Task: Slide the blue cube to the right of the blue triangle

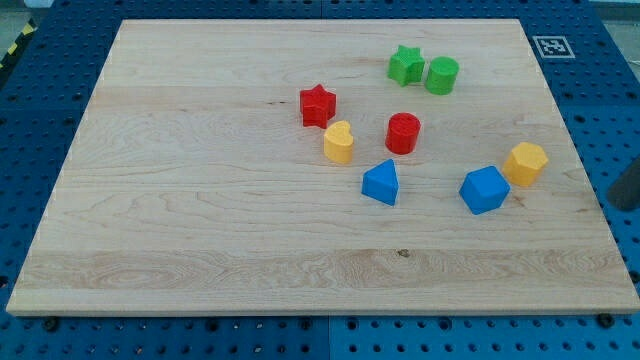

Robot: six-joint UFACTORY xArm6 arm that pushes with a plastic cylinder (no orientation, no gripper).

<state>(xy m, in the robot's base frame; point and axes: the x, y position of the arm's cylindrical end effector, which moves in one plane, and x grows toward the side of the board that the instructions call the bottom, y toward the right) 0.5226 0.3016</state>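
Observation:
The blue cube (485, 190) lies on the wooden board (200, 220), right of centre. The blue triangle (381, 183) lies about a hundred pixels to its left, at nearly the same height in the view. A dark, blurred rod shows at the view's right edge, just off the board. My tip (611, 203) is to the right of the blue cube and apart from it, touching no block.
A yellow hexagon (525, 163) touches the blue cube's upper right. A red cylinder (403, 133), a yellow heart (339, 142) and a red star (317, 105) sit above the triangle. A green star (405, 65) and a green cylinder (441, 75) lie near the top.

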